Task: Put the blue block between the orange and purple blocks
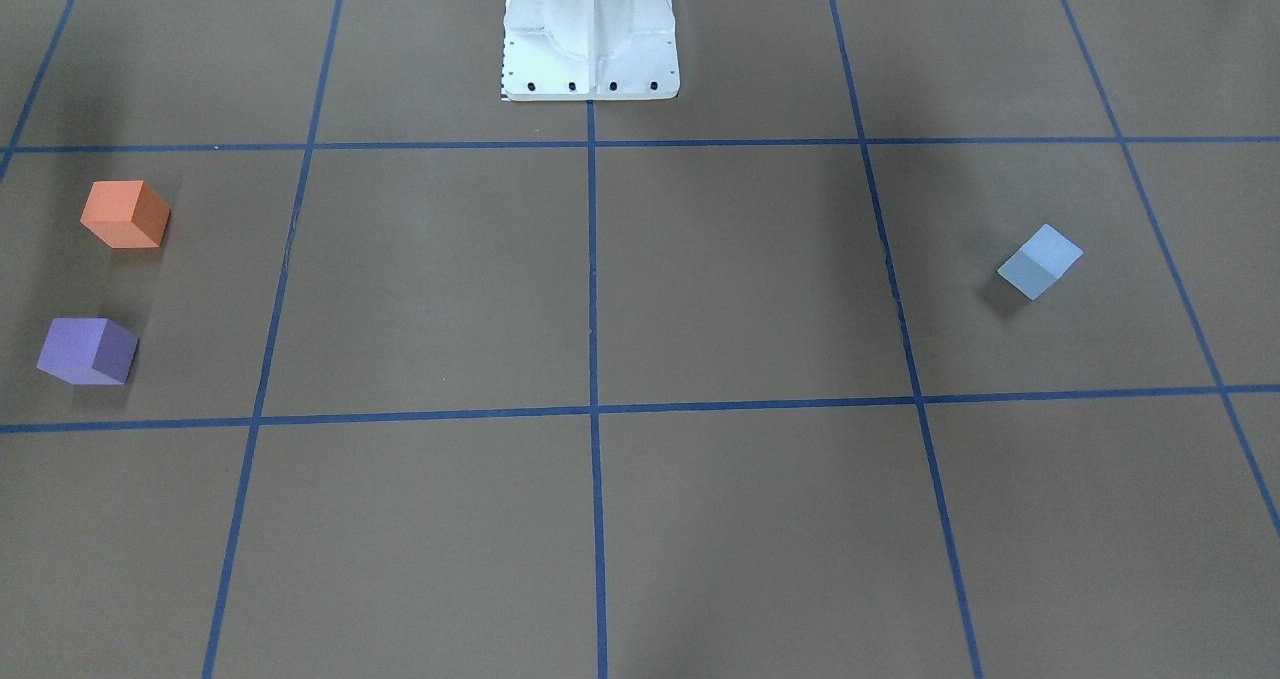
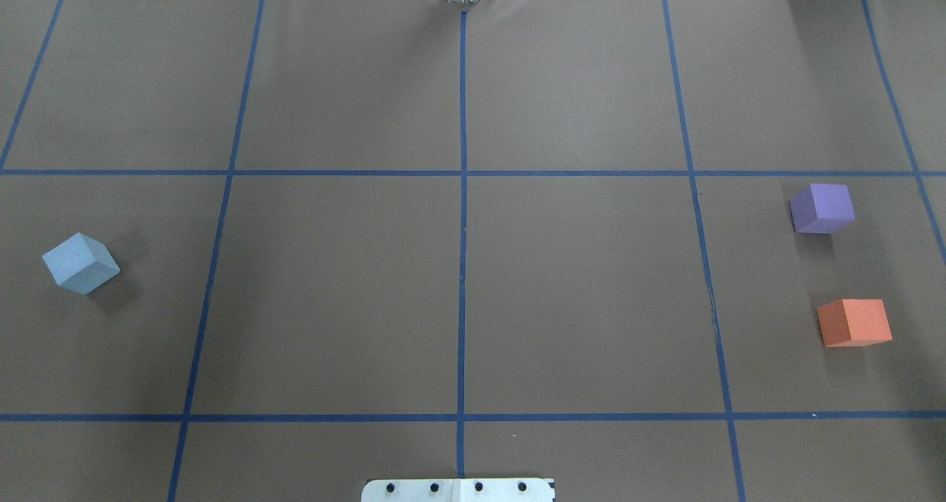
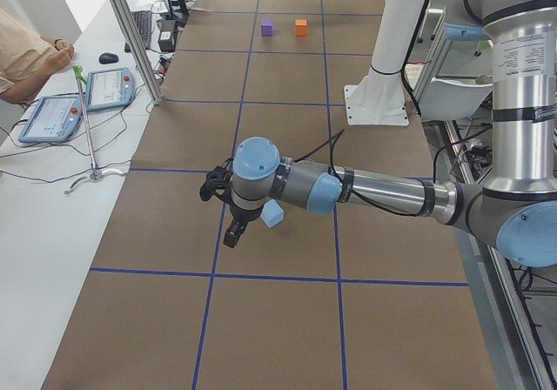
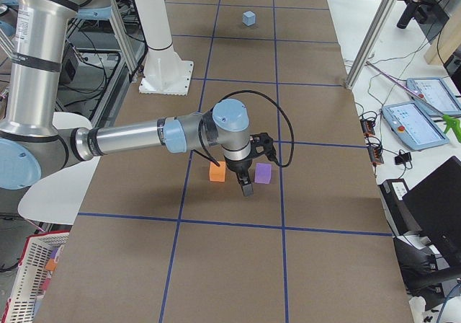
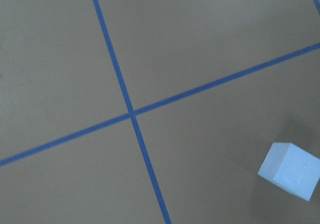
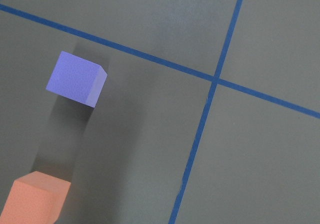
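The light blue block (image 1: pixel 1040 261) lies alone on the brown table on my left side; it also shows in the overhead view (image 2: pixel 80 263) and the left wrist view (image 5: pixel 290 171). The orange block (image 2: pixel 854 322) and the purple block (image 2: pixel 822 208) sit apart on my right side, with a gap between them; both show in the right wrist view, orange (image 6: pixel 35 201) and purple (image 6: pixel 76 79). My left gripper (image 3: pixel 233 231) hangs above the table beside the blue block (image 3: pixel 272 214). My right gripper (image 4: pixel 246 189) hangs over the orange (image 4: pixel 217 171) and purple (image 4: pixel 263 173) blocks. I cannot tell whether either is open or shut.
Blue tape lines divide the table into squares. The white robot pedestal (image 1: pixel 590 29) stands at the middle of the robot's edge. A side bench with tablets (image 3: pixel 78 101) and a metal post (image 3: pixel 130 33) runs along the far edge.
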Controlling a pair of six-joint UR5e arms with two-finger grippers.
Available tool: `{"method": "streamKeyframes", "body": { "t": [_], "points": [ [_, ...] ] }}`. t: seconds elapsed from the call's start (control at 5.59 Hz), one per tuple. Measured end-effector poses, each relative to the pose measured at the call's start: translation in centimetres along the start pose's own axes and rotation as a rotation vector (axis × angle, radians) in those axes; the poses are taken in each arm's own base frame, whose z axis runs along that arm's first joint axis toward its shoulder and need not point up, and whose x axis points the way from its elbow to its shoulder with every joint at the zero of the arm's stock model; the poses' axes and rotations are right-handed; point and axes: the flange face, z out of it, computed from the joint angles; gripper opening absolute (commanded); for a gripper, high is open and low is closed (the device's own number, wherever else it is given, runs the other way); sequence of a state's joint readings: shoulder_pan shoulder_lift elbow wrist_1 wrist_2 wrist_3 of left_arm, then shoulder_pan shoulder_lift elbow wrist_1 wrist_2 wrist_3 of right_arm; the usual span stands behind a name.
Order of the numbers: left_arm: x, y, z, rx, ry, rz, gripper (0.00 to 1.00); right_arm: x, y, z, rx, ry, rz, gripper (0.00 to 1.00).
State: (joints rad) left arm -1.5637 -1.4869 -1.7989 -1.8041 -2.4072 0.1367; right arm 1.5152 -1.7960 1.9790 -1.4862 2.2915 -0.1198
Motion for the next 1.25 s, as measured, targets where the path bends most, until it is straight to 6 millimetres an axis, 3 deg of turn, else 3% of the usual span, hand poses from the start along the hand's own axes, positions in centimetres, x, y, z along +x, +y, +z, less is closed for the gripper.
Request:
{"method": "streamKeyframes", "body": {
  "t": [0.18, 0.36, 0.54, 0.89, 1.25],
  "points": [
    [0.0, -1.1, 0.3, 0.038, 0.028, 0.033, 1.00, 0.6, 0.2, 1.0, 0.022, -0.026, -0.018, 1.00],
    [1.1, -1.8, 1.9, 0.051, 0.052, 0.093, 1.00, 2.0, 0.8, 3.2, 0.066, -0.069, -0.043, 1.00],
    [4.0, -2.4, 5.5, 0.013, 0.097, 0.156, 1.00, 3.1, 1.3, 4.8, 0.120, -0.094, -0.031, 1.00],
    [10.5, -2.7, 11.7, -0.056, 0.139, 0.159, 1.00, 1.7, 0.2, 4.5, 0.160, -0.122, 0.063, 1.00],
    [16.4, -1.7, 17.7, -0.084, 0.042, 0.245, 1.00, 1.3, 0.0, 4.2, 0.165, -0.126, 0.075, 1.00]
  ]
}}
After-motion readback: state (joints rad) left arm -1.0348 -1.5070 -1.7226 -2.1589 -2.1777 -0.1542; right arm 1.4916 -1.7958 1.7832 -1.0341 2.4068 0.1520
